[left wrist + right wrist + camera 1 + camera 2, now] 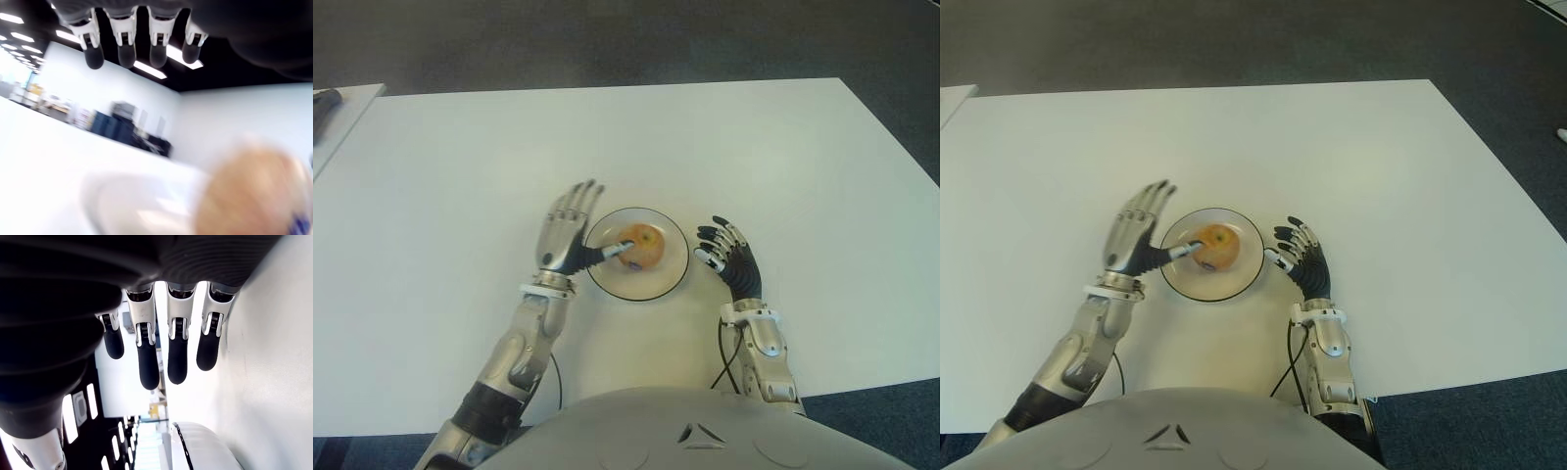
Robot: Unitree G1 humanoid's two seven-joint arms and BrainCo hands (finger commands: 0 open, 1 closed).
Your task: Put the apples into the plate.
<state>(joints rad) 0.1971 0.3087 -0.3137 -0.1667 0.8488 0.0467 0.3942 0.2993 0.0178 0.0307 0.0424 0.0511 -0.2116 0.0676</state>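
Apple (644, 246), round and smooth-skinned, yellow-orange with a redder blush on one side and a small dark stem dimple on top, sits inside the plate (670, 278), about in the middle. A small bluish sticker shows on its skin near the thumb tip; the left wrist view also catches a blue patch on the blurred, pale orange fruit. Only this one apple is visible.

The plate is a shallow round dish, white and glossy with a thin dark rim line, lying flat on the matte white table (803, 157).

The left hand (568, 235), built of silvery metal segments with dark palm and black rubbery fingertips, shows just beside the plate on its left. Its four fingers (579, 201) are stretched out straight and spread, pointing away from the robot and clear of the fruit, while the thumb reaches sideways over the rim to touch the apple. Nothing is grasped; the hand is open.

The right hand (1301, 257), with dark ribbed covering and white-capped knuckles, shows just beside the plate's right edge. Its fingers (146, 357) hang loosely extended, slightly bent, holding nothing, with the plate's rim just past the fingertips.
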